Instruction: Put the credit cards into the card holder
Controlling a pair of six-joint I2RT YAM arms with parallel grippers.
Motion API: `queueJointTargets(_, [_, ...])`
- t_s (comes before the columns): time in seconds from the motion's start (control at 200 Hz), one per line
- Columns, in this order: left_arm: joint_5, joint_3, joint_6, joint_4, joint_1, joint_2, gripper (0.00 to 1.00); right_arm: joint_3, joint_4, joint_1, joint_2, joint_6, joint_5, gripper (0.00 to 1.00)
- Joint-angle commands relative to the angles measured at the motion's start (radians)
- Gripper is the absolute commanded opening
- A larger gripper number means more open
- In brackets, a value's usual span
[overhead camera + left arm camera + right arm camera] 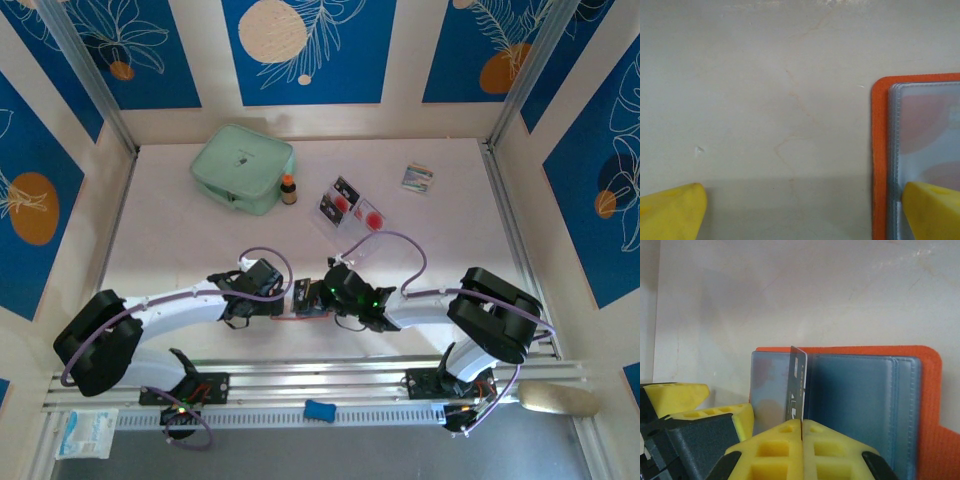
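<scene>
Right gripper (801,427) clamps one credit card (796,385), print seemingly too blurred to read, by card holder (865,352); left gripper (802,210) wide.

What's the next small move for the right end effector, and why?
Probably ease the right end effector toward the holder to bring the card's free edge to a sleeve mouth. It is shut on one credit card, held edge-on over the open card holder, not yet inserted. The open left end effector has one finger over the holder's edge.
</scene>
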Motion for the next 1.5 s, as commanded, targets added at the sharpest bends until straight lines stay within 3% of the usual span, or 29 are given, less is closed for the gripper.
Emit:
queueJointTargets(0.0, [-0.018, -0.012, -0.004, -0.028, 0.009, 0.002, 1.0, -0.014, -0.037, 0.014, -0.018, 0.016, 0.03, 0.0])
queueJointTargets(0.67, [-0.02, -0.019, -0.004, -0.025, 0.009, 0.003, 1.0, -0.019, -0.086, 0.028, -0.036, 0.042, 0.041, 0.0])
queueJointTargets(1.495, [-0.02, -0.025, -0.004, -0.017, 0.009, 0.003, 1.0, 0.023, -0.124, 0.01, 0.016, 0.048, -0.03, 0.0])
